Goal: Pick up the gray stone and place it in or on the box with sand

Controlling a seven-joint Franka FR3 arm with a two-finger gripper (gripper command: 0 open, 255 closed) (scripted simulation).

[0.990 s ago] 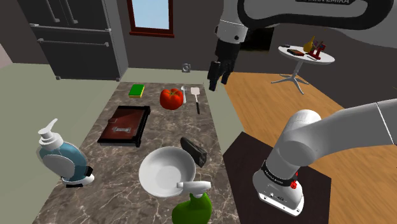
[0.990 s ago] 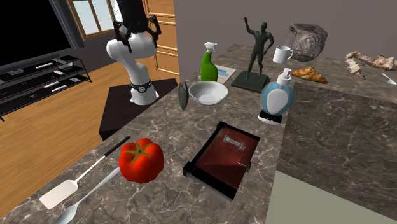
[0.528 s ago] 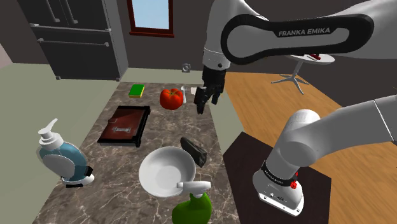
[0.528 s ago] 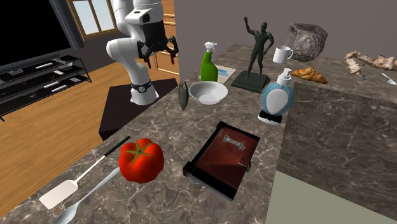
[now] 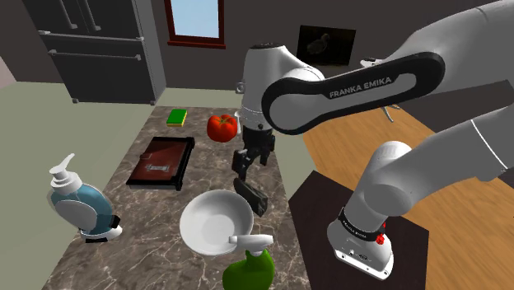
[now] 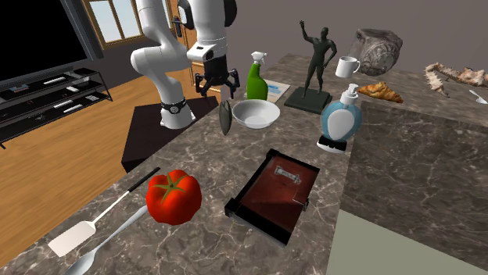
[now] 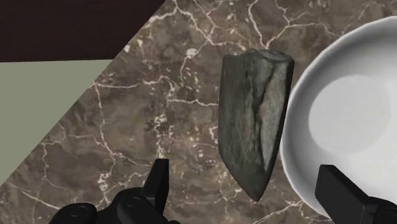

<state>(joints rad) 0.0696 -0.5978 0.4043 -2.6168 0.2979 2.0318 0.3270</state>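
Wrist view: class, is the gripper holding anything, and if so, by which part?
Nothing is held. The gripper is open, its fingers apart and clear of the gray stone, which rests on the marble counter beside the white bowl.

The shoulder view looks down along the marbled surface (image 5: 206, 161) from beside the stand (image 5: 309, 214). The second exterior view faces back along it from the far end, towards the arm. The wrist view looks down from close above the stone (image 7: 254, 121) and white bowl (image 7: 350, 114), which both other views share.
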